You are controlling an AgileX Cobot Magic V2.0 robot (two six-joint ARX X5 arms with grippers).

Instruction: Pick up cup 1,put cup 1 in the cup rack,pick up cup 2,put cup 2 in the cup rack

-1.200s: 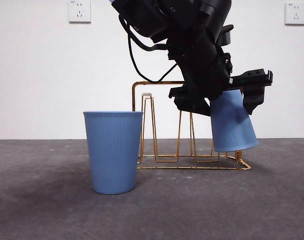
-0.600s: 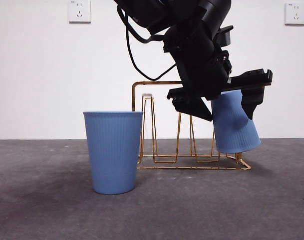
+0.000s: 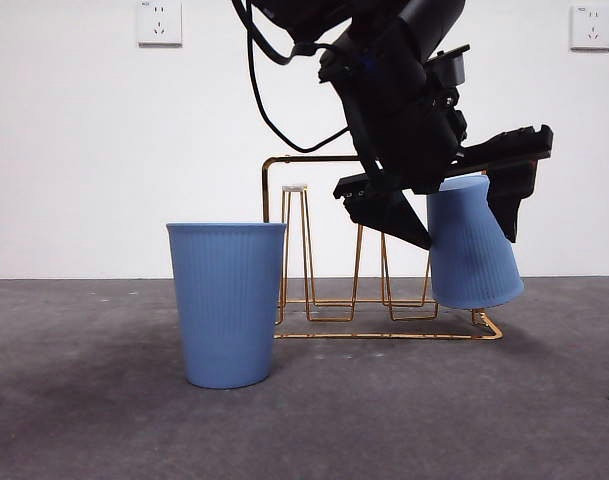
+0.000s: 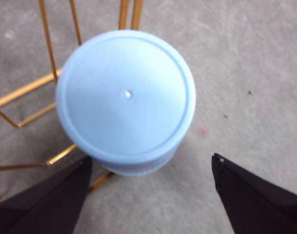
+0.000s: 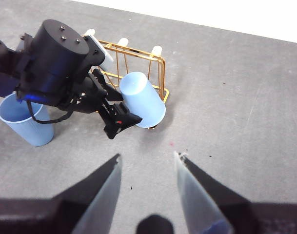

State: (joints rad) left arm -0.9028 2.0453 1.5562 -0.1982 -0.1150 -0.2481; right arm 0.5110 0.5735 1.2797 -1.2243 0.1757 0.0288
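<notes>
Cup 1 [image 3: 471, 245] is pale blue and ribbed. It sits upside down and tilted on the right end of the gold wire cup rack [image 3: 314, 160]. My left gripper [image 3: 454, 215] is open, with its black jaws standing apart on either side of this cup. The left wrist view looks down on the cup's flat base [image 4: 126, 97], with the left gripper [image 4: 151, 157] spread wide around it and rack wires [image 4: 48, 44] beside it. Cup 2 [image 3: 227, 305] stands upright on the table, left of the rack. My right gripper [image 5: 148, 157] hangs high above the table, open and holding nothing.
The table is dark grey, in front of a white wall with two sockets [image 3: 159, 22]. From the right wrist view, the left arm [image 5: 55, 58] reaches over the rack [image 5: 160, 73], and the upright cup [image 5: 24, 122] stands beside it.
The left gripper's jaws are still open around the inverted cup and the arm has shifted and turned slightly. The cup now rests a little more upright on the rack.
</notes>
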